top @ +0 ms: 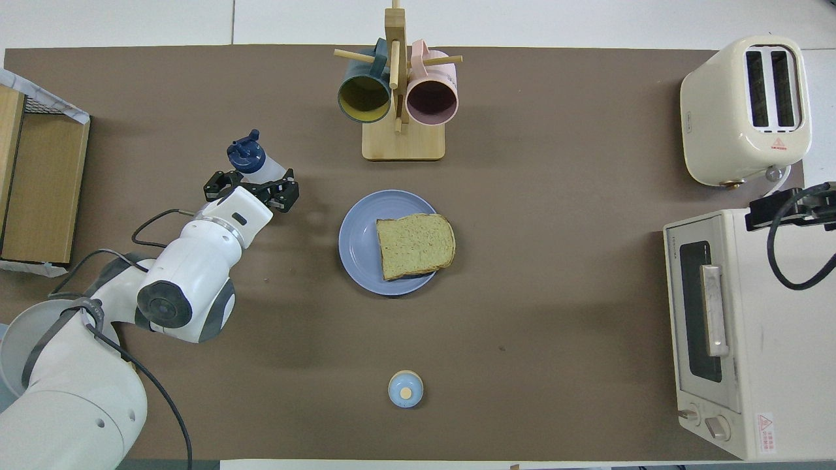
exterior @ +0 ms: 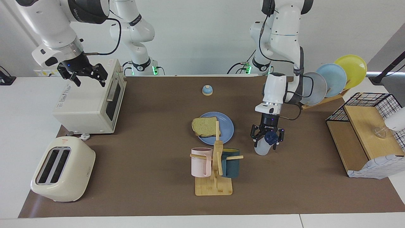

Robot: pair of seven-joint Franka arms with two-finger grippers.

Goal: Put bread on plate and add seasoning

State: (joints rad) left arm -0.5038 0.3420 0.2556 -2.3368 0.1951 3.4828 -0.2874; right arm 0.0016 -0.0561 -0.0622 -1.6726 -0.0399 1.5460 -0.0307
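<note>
The bread (exterior: 205, 126) (top: 415, 245) lies on the blue plate (exterior: 227, 126) (top: 358, 241) in the middle of the table, over the rim toward the right arm's end. The seasoning (exterior: 262, 148) (top: 248, 156) stands upright on the brown mat beside the plate, toward the left arm's end, its navy cap up. My left gripper (exterior: 265, 145) (top: 251, 191) is open and straddles the bottle just below the cap, fingers spread off its sides. Open as well, my right gripper (exterior: 90, 83) (top: 787, 209) waits over the toaster oven (exterior: 88, 101).
A wooden mug rack (exterior: 215, 177) with a pink and a dark teal mug stands farther from the robots than the plate. A bell (exterior: 207, 90) sits nearer the robots. A cream toaster (exterior: 63, 169), a plate rack (exterior: 332, 79) and a wire basket shelf (exterior: 367, 133) line the table's ends.
</note>
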